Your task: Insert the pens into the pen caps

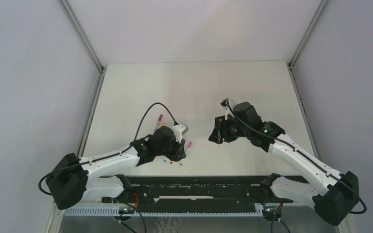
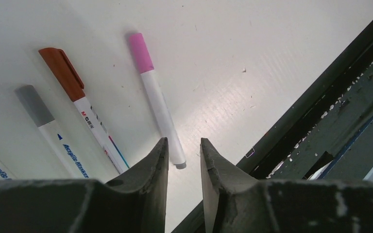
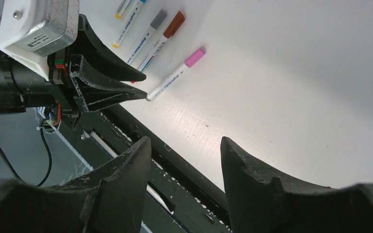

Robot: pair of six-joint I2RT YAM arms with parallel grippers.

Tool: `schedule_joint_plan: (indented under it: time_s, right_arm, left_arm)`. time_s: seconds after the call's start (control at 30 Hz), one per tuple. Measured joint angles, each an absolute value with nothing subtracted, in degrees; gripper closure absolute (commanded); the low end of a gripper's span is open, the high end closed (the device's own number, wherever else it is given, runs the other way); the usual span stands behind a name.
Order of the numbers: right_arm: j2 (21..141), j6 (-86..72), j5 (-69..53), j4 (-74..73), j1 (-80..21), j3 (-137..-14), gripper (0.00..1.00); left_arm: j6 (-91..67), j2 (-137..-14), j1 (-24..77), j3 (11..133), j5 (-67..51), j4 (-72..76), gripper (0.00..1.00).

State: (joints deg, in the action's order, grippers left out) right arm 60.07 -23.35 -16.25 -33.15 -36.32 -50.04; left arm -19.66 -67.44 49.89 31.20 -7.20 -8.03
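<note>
Close to the black rail at the near edge, the left tool hangs released, its dark fingers a narrow gap apart and empty, by the bare end of a white-barrelled pen with a pink cap lying on the white tabletop. Beside it lie a brown-capped pen marked "M&G" and a grey-capped pen lettered "Acrylic Marker". Farther out, the right tool hovers half open, holding nothing.

We see free tabletop far and right, pens clustered beneath our left tool, black rail bounding the near edge
</note>
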Motion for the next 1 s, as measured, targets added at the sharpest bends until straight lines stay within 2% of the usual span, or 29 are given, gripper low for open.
schedule_joint_plan:
  time_s: [0.1, 0.23, 0.3, 0.33, 0.37, 0.43, 0.47, 0.5, 0.67, 0.8, 1.0]
  right_arm:
    - [59.9, -23.4, -15.6, -32.2, -36.2, -49.6, 0.44]
    - [59.9, -23.3, -14.9, -29.9, -35.7, -48.2, 0.32]
    - [60.1, -23.1, -14.5, -28.3, -34.7, -47.2, 0.26]
    - [60.4, -22.9, -14.4, -27.2, -33.7, -46.7, 0.18]
    - [60.8, -22.7, -14.2, -26.1, -32.5, -46.3, 0.16]
    - [61.7, -21.8, -13.8, -23.7, -29.2, -45.3, 0.15]
    - [62.2, -21.1, -13.9, -22.0, -26.9, -44.6, 0.03]
    - [62.4, -20.6, -13.7, -20.6, -24.4, -44.0, 0.01]
    - [61.9, -19.3, -12.1, -11.0, -10.3, -38.7, 0.0]
    - [58.7, -19.2, -3.0, -3.6, -3.9, -30.8, 0.0]
    - [58.5, -17.9, 6.5, 6.9, -3.7, -20.7, 0.0]
  left_arm:
    - [-20.1, -67.6, 49.9, 31.2, -7.2, -7.4, 0.55]
    - [-20.4, -67.2, 49.3, 31.2, -7.2, -5.2, 0.38]
    - [-20.4, -66.9, 47.8, 31.3, -7.7, -3.6, 0.19]
    - [-20.4, -66.9, 46.3, 31.5, -8.1, -2.7, 0.15]
    - [-20.0, -66.9, 44.8, 31.7, -8.2, -2.1, 0.12]
    - [-19.9, -66.8, 40.3, 32.3, -9.0, -0.3, 0.1]
    - [-19.9, -66.6, 37.4, 32.6, -9.2, 0.9, 0.09]
    - [-19.9, -66.3, 34.4, 32.9, -9.2, 2.3, 0.09]
    - [-21.1, -62.3, 14.2, 32.6, -5.7, 9.3, 0.08]
    - [-22.4, -54.5, 1.0, 27.9, 2.9, 15.7, 0.05]
    - [-18.1, -46.4, -3.4, 18.1, 16.4, 22.1, 0.03]
